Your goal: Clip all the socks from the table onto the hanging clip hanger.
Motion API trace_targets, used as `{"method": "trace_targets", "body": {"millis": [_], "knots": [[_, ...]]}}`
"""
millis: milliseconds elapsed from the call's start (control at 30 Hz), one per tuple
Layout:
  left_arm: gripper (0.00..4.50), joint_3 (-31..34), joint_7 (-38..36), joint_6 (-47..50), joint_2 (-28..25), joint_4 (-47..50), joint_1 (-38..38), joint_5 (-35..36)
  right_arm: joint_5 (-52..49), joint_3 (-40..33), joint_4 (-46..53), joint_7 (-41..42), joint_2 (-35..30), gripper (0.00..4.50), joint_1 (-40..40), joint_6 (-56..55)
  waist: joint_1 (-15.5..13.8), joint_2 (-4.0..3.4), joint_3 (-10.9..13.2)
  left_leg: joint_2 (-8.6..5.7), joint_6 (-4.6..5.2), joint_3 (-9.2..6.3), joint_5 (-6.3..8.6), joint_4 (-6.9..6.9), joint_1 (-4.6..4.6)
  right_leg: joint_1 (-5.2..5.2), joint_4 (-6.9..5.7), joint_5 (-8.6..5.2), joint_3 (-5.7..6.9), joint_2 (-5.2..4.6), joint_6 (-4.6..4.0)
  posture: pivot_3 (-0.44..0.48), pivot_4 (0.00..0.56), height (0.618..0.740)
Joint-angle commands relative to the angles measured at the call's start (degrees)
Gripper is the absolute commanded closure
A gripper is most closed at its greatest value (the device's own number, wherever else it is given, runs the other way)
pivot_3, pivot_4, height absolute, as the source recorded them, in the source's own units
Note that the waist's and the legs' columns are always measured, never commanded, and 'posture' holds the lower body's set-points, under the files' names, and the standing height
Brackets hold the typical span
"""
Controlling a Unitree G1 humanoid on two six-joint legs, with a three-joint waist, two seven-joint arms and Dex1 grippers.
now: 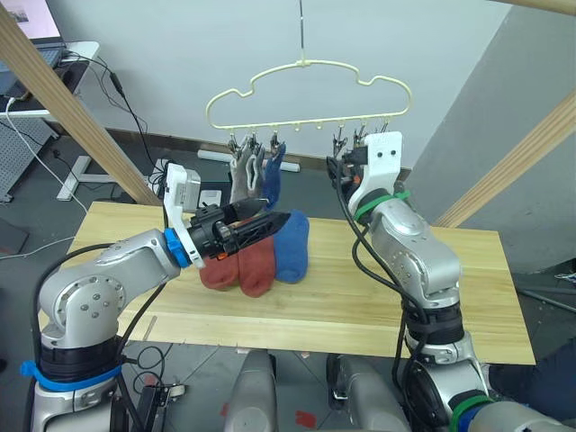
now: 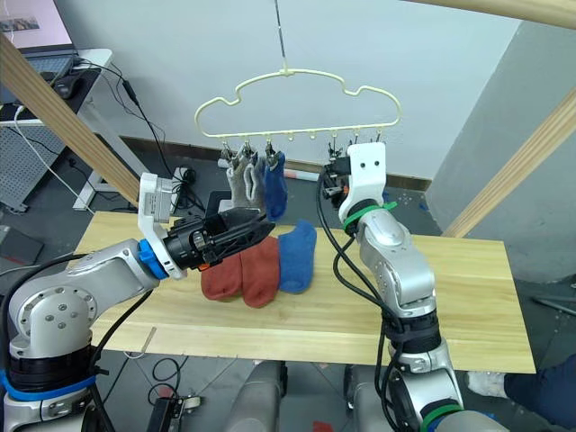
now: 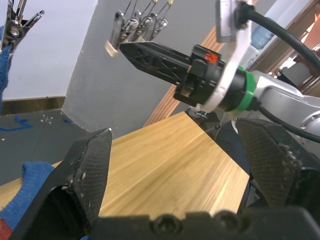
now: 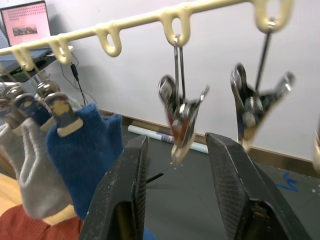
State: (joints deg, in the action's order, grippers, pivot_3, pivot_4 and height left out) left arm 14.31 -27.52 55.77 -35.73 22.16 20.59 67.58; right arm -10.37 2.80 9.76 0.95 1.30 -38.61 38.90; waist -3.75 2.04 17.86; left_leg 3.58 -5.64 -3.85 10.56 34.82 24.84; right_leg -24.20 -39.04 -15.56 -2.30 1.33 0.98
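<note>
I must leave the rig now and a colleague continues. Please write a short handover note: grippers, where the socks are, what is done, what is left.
Left gripper: open, empty, above the table.
Right gripper: open, raised at a free clip of the clip hanger.
Done: two grey socks and one blue sock are clipped at the hanger's left end.
Left: two rust-red socks and one blue sock on the table.

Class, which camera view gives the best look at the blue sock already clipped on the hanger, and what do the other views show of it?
The right wrist view: the blue sock hangs large, its clip plain to see. Both eye views show it small on the clip hanger, beside the grey socks. The left wrist view catches just an edge.
</note>
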Motion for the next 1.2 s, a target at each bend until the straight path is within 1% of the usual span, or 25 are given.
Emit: {"method": "trace_targets", "body": {"millis": [33, 267, 533, 1033, 1067, 1167, 1200], "knots": [[0.15, 2.33, 0.81, -0.37, -0.54, 2.08, -0.13, 2.22, -0.01, -1.23, -0.33, -0.13, 0.67, 2.62, -2.78, -2.83, -0.15, 0.0, 0.0, 0.0, 0.0, 0.0, 0.0, 0.0, 0.0, 0.0, 0.0, 0.0, 0.01, 0.0, 0.0, 0.254, 0.265, 0.74], [0.15, 2.79, 3.15, -0.52, -0.52, 3.36, 0.03, 4.19, 0.44, -1.49, -1.98, -0.59, 1.57, 2.62, -5.24, -3.69, -0.71, 0.0, 0.0, -0.01, 0.0, 0.0, 0.0, 0.0, 0.0, 0.0, 0.0, 0.05, 0.02, 0.0, -0.09, 0.271, 0.262, 0.74], [0.15, 2.89, 4.81, -1.13, -0.49, 4.04, 0.51, 6.13, 0.52, -1.49, -2.14, -0.67, 1.69, 2.62, -5.27, -3.81, -0.83, 0.0, 0.0, -0.01, 0.0, 0.0, 0.0, 0.0, 0.0, 0.0, -0.01, 0.06, 0.01, 0.0, -0.11, 0.275, 0.261, 0.74], [0.15, 2.39, 5.09, -1.4, -0.5, 3.79, 1.26, 6.72, 1.18, -1.72, -2.22, -1.27, 1.45, 2.62, -4.99, -4.42, -0.82, 0.0, 0.0, 0.0, 0.0, 0.0, 0.0, 0.0, 0.0, 0.0, -0.01, 0.07, 0.02, 0.0, -0.12, 0.27, 0.256, 0.74], [0.15, 2.4, 5.02, -1.43, -0.48, 3.8, 1.25, 6.76, 1.19, -1.73, -2.34, -1.26, 1.47, 2.62, -5.0, -4.44, -0.83, 0.0, -0.01, 0.0, 0.0, 0.0, 0.0, 0.0, 0.0, 0.0, -0.01, 0.07, 0.02, 0.0, -0.12, 0.27, 0.247, 0.74], [0.15, 2.48, 4.89, -1.48, -0.44, 3.89, 1.13, 7.05, 0.98, -1.81, -2.49, -1.19, 1.57, 2.62, -4.85, -4.04, -0.83, 0.0, -0.01, 0.0, 0.0, 0.0, 0.0, 0.0, 0.0, 0.0, -0.02, 0.08, 0.02, 0.0, -0.13, 0.271, 0.246, 0.74], [0.15, 2.49, 4.89, -1.51, -0.44, 3.9, 1.1, 7.08, 0.87, -1.91, -2.5, -1.27, 1.66, 2.82, -4.7, -3.82, -0.83, 0.0, -0.01, 0.0, 0.0, 0.0, 0.0, 0.0, 0.0, 0.0, -0.02, 0.08, 0.02, 0.0, -0.13, 0.271, 0.246, 0.74]]}}
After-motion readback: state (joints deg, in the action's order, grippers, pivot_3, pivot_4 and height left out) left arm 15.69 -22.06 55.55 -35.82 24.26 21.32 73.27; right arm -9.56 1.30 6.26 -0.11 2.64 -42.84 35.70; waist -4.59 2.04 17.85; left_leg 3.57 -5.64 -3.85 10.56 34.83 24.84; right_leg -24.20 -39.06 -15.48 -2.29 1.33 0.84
